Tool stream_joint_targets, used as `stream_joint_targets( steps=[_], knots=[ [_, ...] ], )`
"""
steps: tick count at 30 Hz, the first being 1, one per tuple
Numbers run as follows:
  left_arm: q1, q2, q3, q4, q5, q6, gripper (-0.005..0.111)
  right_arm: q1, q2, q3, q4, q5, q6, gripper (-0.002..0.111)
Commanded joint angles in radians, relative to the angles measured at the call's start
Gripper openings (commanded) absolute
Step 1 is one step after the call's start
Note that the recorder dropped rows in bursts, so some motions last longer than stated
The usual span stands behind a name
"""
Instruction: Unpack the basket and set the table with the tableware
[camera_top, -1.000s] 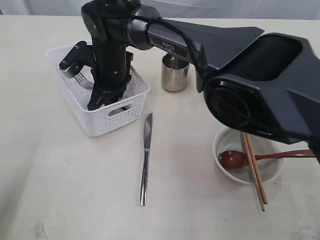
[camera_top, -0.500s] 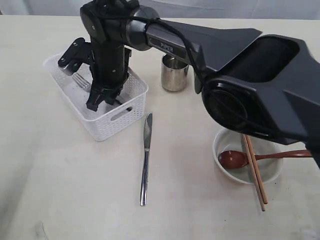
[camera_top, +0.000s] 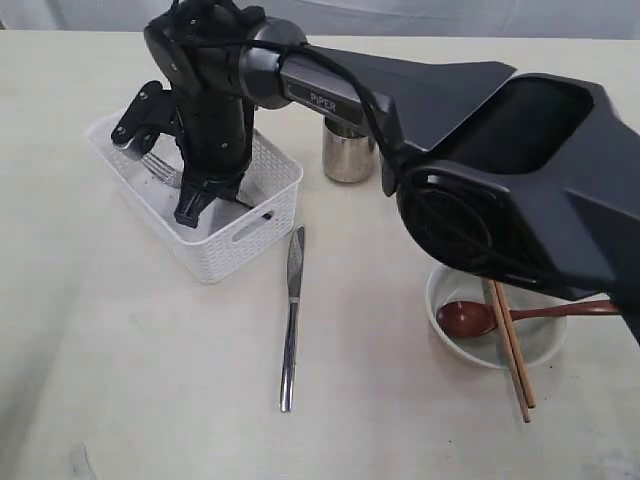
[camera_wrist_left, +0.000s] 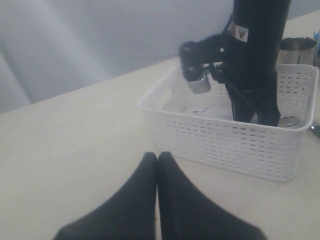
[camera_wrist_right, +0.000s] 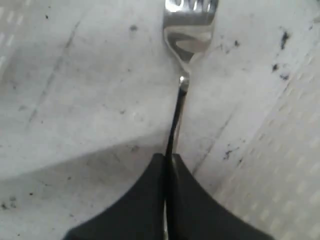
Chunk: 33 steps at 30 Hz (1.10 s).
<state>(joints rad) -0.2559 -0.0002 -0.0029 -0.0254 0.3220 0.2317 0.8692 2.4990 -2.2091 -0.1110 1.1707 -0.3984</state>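
The white basket (camera_top: 240, 235) stands at the table's (camera_top: 150, 380) back left. Inside it my right gripper (camera_top: 190, 212) points down, shut on the handle of the steel fork (camera_top: 160, 165). The right wrist view shows the fork (camera_wrist_right: 189, 30) held edge-on between the jaws of the right gripper (camera_wrist_right: 167, 157), its tines over the basket floor (camera_wrist_right: 75, 100). My left gripper (camera_wrist_left: 157, 156) is shut and empty, well above the table beside the basket (camera_wrist_left: 240, 145). The knife (camera_top: 291, 320) lies in front of the basket. The plate is out of view.
The steel cup (camera_top: 348, 150) stands behind the basket's right side. At front right the off-white bowl (camera_top: 540, 345) holds the wooden spoon (camera_top: 470, 318), with the chopsticks (camera_top: 510, 345) laid across its rim. The right arm's bulky links (camera_top: 500, 150) span the back right.
The right arm has leaned a little to the left and shut its jaws on the fork. The basket has turned and shifted slightly with it. The other tableware has not moved.
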Motion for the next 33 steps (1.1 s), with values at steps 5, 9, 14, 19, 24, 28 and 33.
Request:
stream_joint_targets(
  steps=[5, 9, 14, 19, 24, 28, 33],
  knots=[
    [-0.006, 0.0, 0.003, -0.006, 0.001, -0.004, 0.0, 0.007, -0.088, 0.001, 0.006, -0.028, -0.007, 0.0],
    [-0.006, 0.0, 0.003, -0.006, 0.001, -0.004, 0.0, -0.016, -0.064, 0.001, 0.148, -0.09, -0.002, 0.001],
    [-0.006, 0.0, 0.003, -0.006, 0.001, -0.004, 0.0, -0.028, -0.032, 0.001, 0.224, -0.141, 0.039, 0.033],
    [-0.006, 0.0, 0.003, -0.006, 0.001, -0.004, 0.0, -0.03, 0.014, 0.001, 0.214, -0.148, 0.05, 0.049],
    [-0.006, 0.0, 0.003, -0.006, 0.001, -0.004, 0.0, -0.036, 0.066, 0.001, 0.207, -0.15, 0.072, 0.049],
    [-0.006, 0.0, 0.003, -0.006, 0.001, -0.004, 0.0, -0.05, 0.097, 0.001, 0.243, -0.116, 0.072, 0.032],
    [-0.006, 0.0, 0.003, -0.006, 0.001, -0.004, 0.0, -0.059, 0.099, 0.001, 0.382, -0.07, 0.061, 0.0]
  ],
)
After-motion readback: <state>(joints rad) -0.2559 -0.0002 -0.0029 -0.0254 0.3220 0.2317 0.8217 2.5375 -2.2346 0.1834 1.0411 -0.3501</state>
